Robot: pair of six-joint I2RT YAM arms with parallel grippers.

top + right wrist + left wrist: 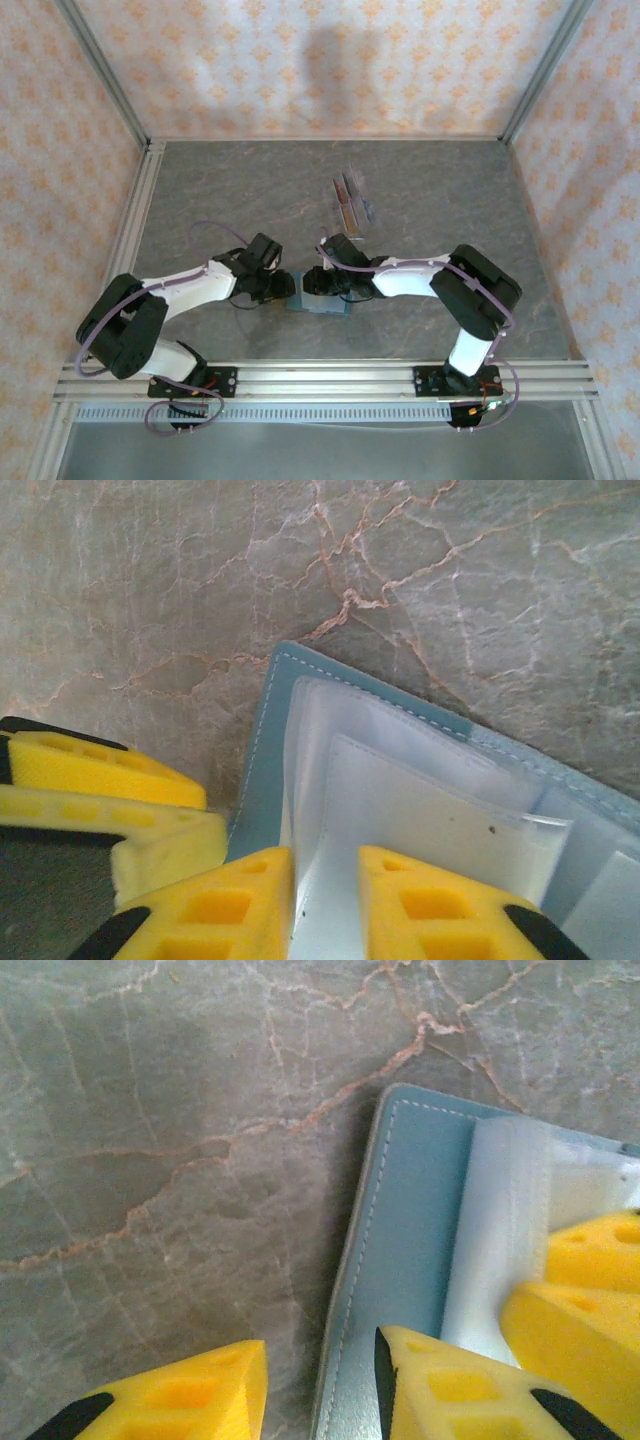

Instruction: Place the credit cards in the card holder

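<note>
The teal card holder [326, 307] lies open on the table near the front, between both arms. My left gripper [320, 1392] is open and straddles the left edge of its teal cover [410, 1220]: one finger over the table, the other over the cover. My right gripper [325, 905] is open, its jaws narrowly apart over the clear inner sleeves [430, 800], one upturned sleeve leaf between them. In the top view the two grippers [285, 288] [312, 283] meet tip to tip over the holder. The credit cards [347, 198] stand further back on the table.
The marble-patterned table [220, 200] is fenced by metal rails and patterned walls. The right gripper's yellow fingers [590, 1300] crowd the right of the left wrist view. The left gripper's fingers [100, 780] sit at the left of the right wrist view.
</note>
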